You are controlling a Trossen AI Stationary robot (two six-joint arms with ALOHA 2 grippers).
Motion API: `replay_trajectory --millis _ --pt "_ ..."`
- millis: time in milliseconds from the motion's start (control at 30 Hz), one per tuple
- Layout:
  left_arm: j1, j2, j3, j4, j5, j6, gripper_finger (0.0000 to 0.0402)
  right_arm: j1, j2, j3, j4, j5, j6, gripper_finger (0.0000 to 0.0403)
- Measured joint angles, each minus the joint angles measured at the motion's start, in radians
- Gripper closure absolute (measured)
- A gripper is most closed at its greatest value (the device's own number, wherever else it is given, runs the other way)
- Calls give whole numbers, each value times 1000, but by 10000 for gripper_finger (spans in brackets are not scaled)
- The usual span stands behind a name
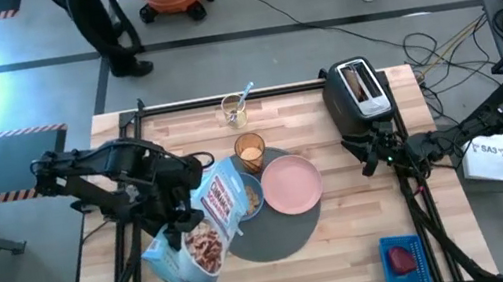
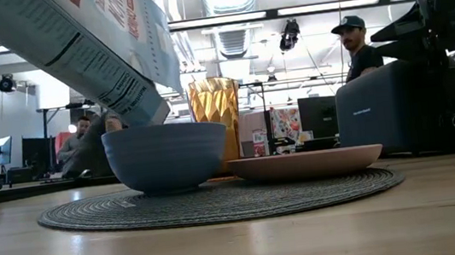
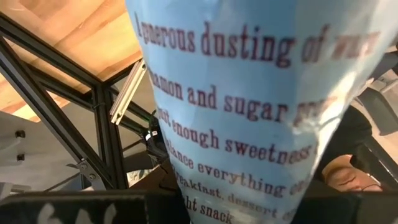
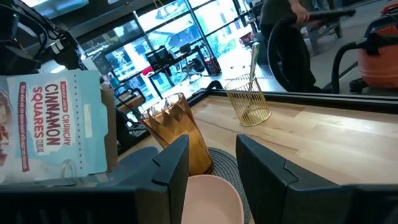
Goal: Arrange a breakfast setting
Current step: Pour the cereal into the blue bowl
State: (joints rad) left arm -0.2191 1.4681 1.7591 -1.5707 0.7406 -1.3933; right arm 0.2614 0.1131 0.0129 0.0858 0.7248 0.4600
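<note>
1. The left gripper (image 1: pixel 185 210) is clamped on a light-blue cereal box (image 1: pixel 207 231), which is tilted with its open top over the small blue bowl (image 1: pixel 252 200); in the high view the bowl shows cereal inside.
2. In the left wrist view the box (image 3: pixel 249 112) fills the space just ahead of that claw, its red print close to the lens.
3. From table height the box's (image 2: pixel 80 41) lower corner hangs just above the bowl's (image 2: pixel 166 156) rim, not touching it.
4. The bowl sits on the large round dark-grey mat (image 1: pixel 278 243), beyond the left claw toward the table's middle.
5. The pink plate (image 1: pixel 291 183) lies on the same mat, just beside the bowl, between the two claws.
6. The amber tumbler (image 1: pixel 250 149) stands at the mat's far edge, near bowl and plate.
7. The right gripper (image 1: pixel 367 155) hovers beside the black toaster (image 1: pixel 358 94), its fingers (image 4: pixel 171 165) standing partly apart with nothing between them.
8. Ahead of the right claw lie the plate (image 4: pixel 208 199), the tumbler (image 4: pixel 177 140) and the cereal box (image 4: pixel 56 127).
9. A gold wire cup (image 1: pixel 235 113) holding a light-blue spoon (image 1: pixel 242 96) stands at the table's far edge, well apart from both claws.
10. A small red food piece (image 1: pixel 403 260) lies in a blue tray (image 1: pixel 402 247) near the table's front edge, on the right claw's side.
</note>
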Motion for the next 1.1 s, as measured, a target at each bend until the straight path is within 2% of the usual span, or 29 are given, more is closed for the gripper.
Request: replay_trajectory --millis 833,1100 --pt "56 -3 4 9 31 -22 300 0 0 0 0 0 0 280" --pt "75 -10 3 12 8 7 300 0 0 0 0 0 0 280"
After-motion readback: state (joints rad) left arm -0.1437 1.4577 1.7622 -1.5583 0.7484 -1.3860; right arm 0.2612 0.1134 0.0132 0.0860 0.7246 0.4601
